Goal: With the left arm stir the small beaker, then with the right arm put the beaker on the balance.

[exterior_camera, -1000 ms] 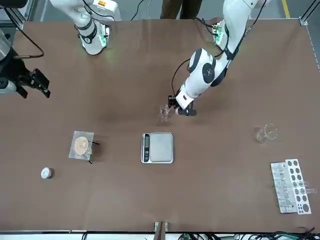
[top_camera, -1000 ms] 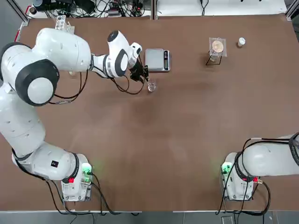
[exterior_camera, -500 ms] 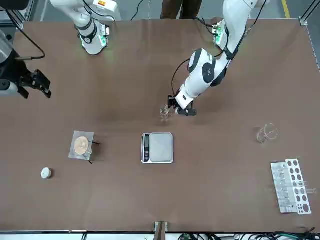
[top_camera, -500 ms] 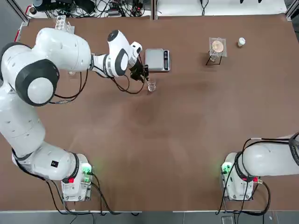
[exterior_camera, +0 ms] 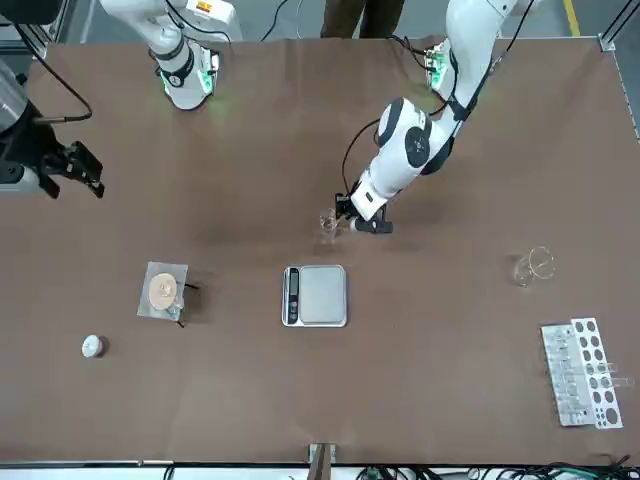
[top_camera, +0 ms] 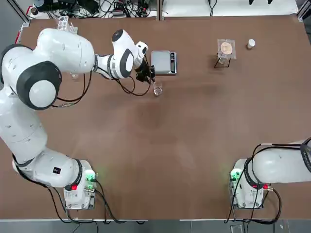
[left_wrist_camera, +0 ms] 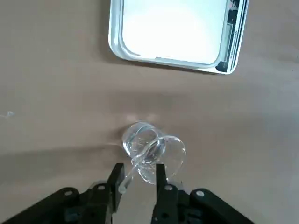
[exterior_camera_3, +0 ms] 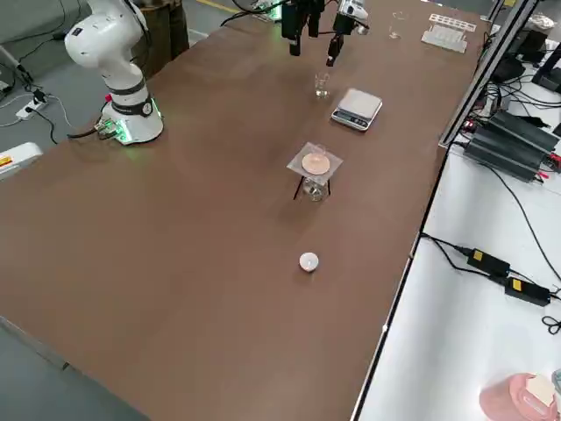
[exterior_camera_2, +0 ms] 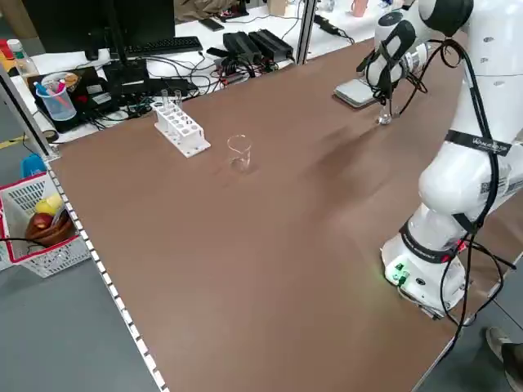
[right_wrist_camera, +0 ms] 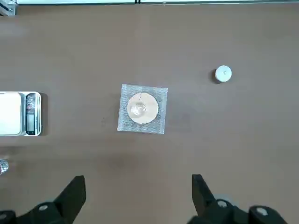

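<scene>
The small beaker (top_camera: pixel 157 90) (exterior_camera: pixel 328 224) (left_wrist_camera: pixel 152 151) stands on the table just in front of the balance (top_camera: pixel 164 62) (exterior_camera: pixel 315 295) (left_wrist_camera: pixel 175 32). My left gripper (top_camera: pixel 146 74) (exterior_camera: pixel 358 212) (left_wrist_camera: pixel 138 175) hovers beside and above it, part open around a thin glass rod (left_wrist_camera: pixel 127 176) whose lower end dips into the beaker. My right gripper (exterior_camera: pixel 70 170) (right_wrist_camera: pixel 138 193) hangs high over the right side of the table, open and with nothing between its fingers. The balance pan is bare.
A wire stand with a gauze square and a round disc (top_camera: pixel 225 48) (right_wrist_camera: pixel 142 108) sits at the far right, with a small white cap (top_camera: pixel 250 43) beside it. A larger beaker (exterior_camera: pixel 530 265) and a white test-tube rack (exterior_camera: pixel 580 372) are on the left side.
The left gripper has shifted slightly with the rod in the beaker. The right gripper has drifted a little in the front view.
</scene>
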`<control>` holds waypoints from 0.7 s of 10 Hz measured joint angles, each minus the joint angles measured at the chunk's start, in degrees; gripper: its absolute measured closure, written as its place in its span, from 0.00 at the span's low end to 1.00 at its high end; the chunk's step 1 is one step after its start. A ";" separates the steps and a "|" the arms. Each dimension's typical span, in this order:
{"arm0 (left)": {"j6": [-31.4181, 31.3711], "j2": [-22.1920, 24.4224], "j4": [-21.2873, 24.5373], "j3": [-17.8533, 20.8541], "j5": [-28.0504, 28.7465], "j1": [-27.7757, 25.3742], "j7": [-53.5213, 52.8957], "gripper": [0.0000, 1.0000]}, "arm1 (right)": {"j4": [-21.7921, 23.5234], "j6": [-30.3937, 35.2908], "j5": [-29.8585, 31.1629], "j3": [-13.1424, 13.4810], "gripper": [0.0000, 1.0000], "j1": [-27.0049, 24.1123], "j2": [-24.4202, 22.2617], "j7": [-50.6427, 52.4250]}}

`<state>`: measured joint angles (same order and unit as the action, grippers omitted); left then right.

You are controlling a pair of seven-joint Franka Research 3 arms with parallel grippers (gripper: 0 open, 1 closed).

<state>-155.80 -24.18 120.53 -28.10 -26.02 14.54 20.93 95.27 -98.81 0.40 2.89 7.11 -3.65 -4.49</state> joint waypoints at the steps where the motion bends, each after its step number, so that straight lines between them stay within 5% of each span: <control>1: 0.00 -0.10 -0.07 0.01 0.00 0.00 0.00 0.65 | 0.18 0.25 0.00 0.00 0.00 0.00 0.00 0.00; 7: 0.00 -1.18 -0.68 0.02 0.04 0.01 0.00 0.74 | 0.69 2.94 0.00 0.00 0.00 0.00 0.00 -0.05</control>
<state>-155.80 -25.37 119.85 -28.08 -25.97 14.55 20.93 95.96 -95.87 0.40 2.90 7.11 -3.64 -4.55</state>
